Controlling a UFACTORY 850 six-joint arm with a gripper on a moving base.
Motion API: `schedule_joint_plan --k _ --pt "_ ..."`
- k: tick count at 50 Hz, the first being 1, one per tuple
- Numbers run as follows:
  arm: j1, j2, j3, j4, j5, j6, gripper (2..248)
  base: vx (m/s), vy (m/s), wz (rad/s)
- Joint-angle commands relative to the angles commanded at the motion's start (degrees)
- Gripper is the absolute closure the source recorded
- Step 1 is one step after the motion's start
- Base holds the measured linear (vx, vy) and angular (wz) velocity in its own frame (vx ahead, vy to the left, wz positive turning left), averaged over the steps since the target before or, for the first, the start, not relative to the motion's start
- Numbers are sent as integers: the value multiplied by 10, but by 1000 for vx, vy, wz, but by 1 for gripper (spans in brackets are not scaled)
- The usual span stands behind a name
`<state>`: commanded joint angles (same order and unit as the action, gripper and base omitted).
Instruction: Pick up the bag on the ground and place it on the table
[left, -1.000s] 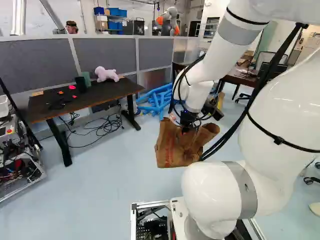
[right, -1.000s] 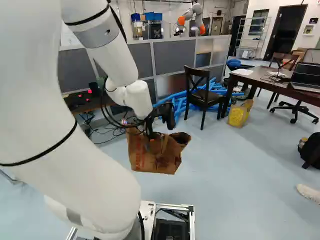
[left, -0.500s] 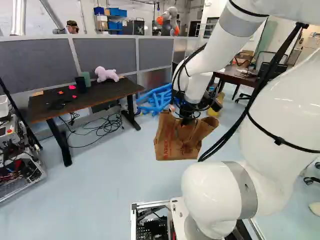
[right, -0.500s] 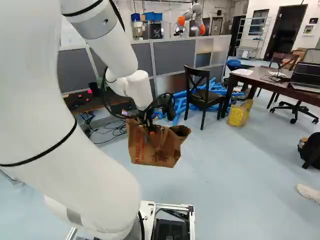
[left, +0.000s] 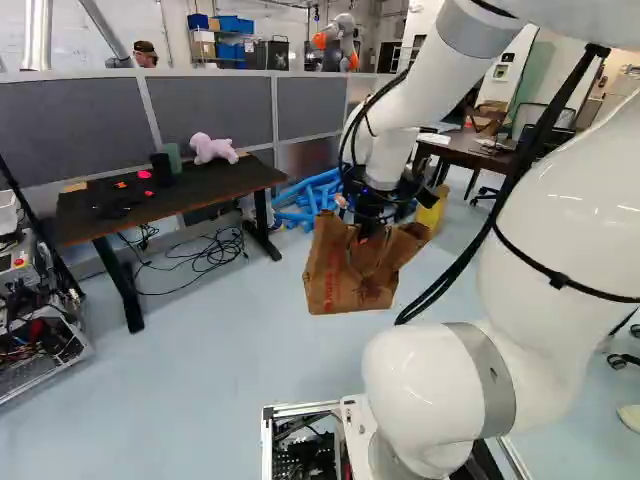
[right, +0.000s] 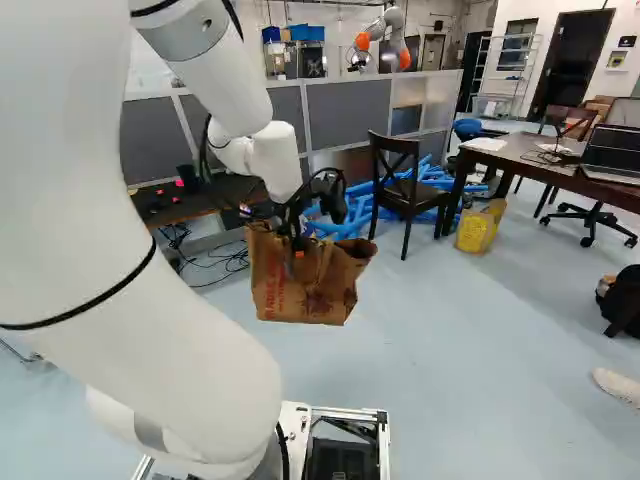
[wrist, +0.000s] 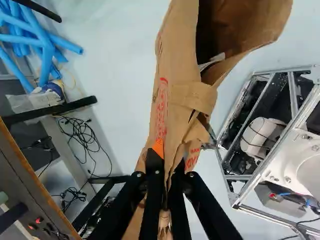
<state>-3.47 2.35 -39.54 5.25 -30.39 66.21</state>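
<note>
Plainly, your left base view has the bag (left: 335, 280) hanging above the floor (left: 215, 360), short of the black table (left: 225, 182). The right base view shows it roughly upright, likely because it hangs from its top. In the wrist view, your gripper (wrist: 167, 167) pinches its paper.

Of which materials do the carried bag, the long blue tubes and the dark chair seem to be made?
The bag: most likely matte brown paper; it keeps stiff, sharp creases.
The blue tubes: foam or plastic, smooth, fairly matte; their even colour leaves both possible.
The chair: probably wood with dark finish, judging by its crossed slats.
</note>
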Motion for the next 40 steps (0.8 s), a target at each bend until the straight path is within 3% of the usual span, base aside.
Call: schedule_joint_plan --k 19,40 --pt "21 25 -13 0 -47 0 229 0 0 0" --pt "24 43 -37 0 -90 0 229 0 0 0"
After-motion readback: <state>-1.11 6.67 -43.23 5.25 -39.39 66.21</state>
